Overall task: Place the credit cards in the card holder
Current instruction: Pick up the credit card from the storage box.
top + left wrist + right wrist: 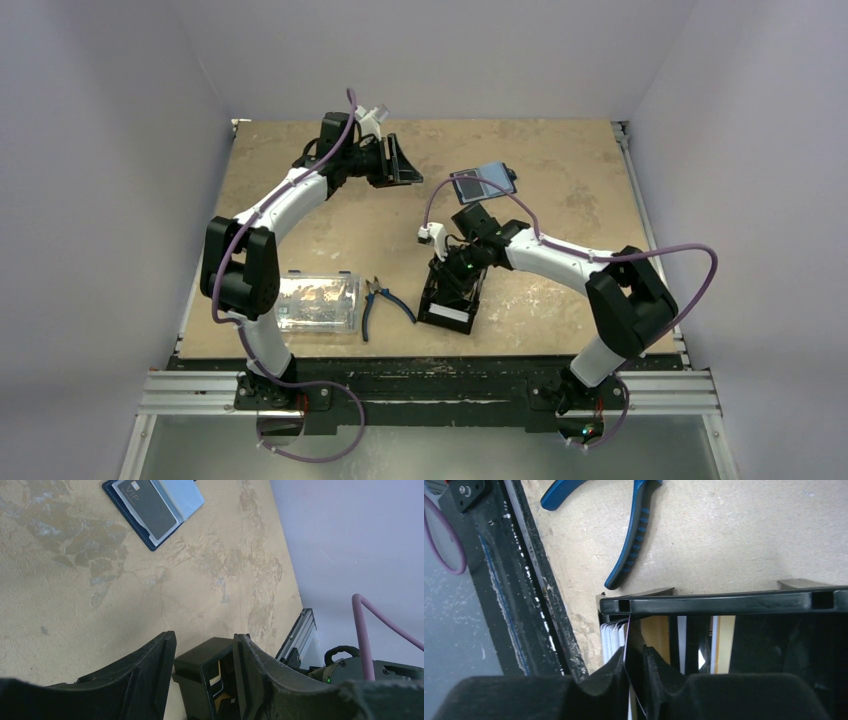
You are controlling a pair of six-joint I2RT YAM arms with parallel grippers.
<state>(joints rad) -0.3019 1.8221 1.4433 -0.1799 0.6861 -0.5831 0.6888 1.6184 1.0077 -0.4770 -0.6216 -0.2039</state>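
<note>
The navy card holder [483, 183] lies open at the far middle of the table, and a dark card shows in it in the left wrist view [150, 510]. Several pale credit cards [613, 636] and an orange-yellow one [659, 635] stand on edge in a black tray [724, 602]. My right gripper [636, 652] is down inside that tray [437, 313]. Its jaws are narrow, with a small gap, and one thin card [626, 642] leans slantwise between them. My left gripper [205, 637] hovers open and empty at the far side [405, 160], left of the card holder.
Blue-handled pliers [378, 300] lie left of the tray, also close by in the right wrist view [631, 540]. A clear plastic box [318, 302] sits beside the left arm's base. The table's black front rail [524, 595] runs just past the tray.
</note>
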